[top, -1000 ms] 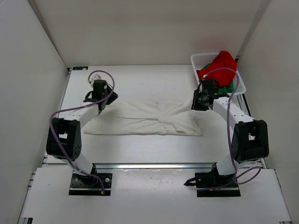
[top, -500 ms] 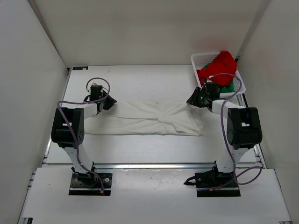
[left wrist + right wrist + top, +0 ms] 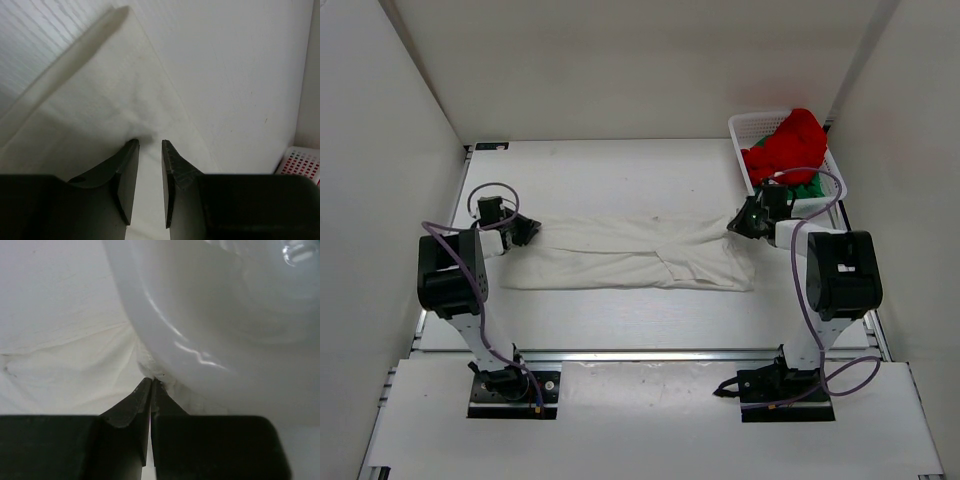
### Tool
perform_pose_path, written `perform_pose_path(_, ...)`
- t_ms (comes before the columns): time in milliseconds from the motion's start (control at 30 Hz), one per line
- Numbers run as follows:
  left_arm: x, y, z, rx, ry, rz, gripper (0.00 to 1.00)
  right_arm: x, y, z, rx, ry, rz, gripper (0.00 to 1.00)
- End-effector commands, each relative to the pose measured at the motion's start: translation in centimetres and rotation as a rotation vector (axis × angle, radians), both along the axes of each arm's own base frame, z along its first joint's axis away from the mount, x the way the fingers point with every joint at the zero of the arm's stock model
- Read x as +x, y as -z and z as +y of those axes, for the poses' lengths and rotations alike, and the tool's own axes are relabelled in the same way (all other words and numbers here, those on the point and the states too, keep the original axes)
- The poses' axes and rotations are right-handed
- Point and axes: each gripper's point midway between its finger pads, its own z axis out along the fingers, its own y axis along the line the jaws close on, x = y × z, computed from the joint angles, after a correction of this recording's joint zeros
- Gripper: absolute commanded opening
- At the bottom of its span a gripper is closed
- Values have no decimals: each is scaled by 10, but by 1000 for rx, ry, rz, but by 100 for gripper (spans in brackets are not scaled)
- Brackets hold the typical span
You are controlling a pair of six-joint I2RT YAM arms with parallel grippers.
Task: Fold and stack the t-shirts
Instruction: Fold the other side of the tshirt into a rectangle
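Right pincer [image 3: 151, 382] closed at white t-shirt [image 3: 620, 252] corner.

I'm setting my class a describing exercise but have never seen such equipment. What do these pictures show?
Two robot arms stand at the near edge of a table. The wide picture looks down from above and behind; the other two come from wrist cameras. A white t-shirt lies folded into a long strip on the table; a red t-shirt and a green t-shirt sit in a basket, far right. The left end effector is at the shirt's left end, jaws slightly apart; the right end effector is shut at its right end. Whether either pinches cloth is unclear.
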Motion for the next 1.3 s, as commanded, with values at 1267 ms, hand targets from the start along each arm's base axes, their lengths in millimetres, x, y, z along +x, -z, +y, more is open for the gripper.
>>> perform_pose_path(1267,-126,-20,-184,236,628,-90,37,-147,3,161,-457,-604,84,29)
